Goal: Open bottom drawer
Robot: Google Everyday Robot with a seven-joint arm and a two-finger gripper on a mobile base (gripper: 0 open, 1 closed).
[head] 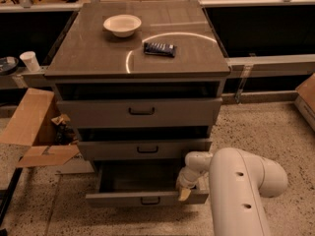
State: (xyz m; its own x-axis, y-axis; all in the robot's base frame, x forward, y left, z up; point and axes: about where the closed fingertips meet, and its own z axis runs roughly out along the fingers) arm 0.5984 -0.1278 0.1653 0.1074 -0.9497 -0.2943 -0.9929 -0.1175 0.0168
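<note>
The bottom drawer (pixel 115 199) of the grey cabinet stands pulled out toward me, showing its plain grey inside. Its small black handle (pixel 150 200) sits at the centre of the shallow front. My gripper (pixel 184 193) is at the top edge of the drawer's front, right of the handle, reaching down from my white arm (pixel 236 181). The gripper touches or hooks the front's rim; I cannot tell which. The mid-sized drawer (pixel 145 149) and the tallest drawer (pixel 140 112) above are slightly ajar.
On the cabinet top (pixel 88 58) lie a white bowl (pixel 122 24) and a dark packet (pixel 159 48). An open cardboard box (pixel 29 127) stands on the floor at the left, with a paper cup (pixel 30 61) behind it. Another box (pixel 307 100) is at the right edge.
</note>
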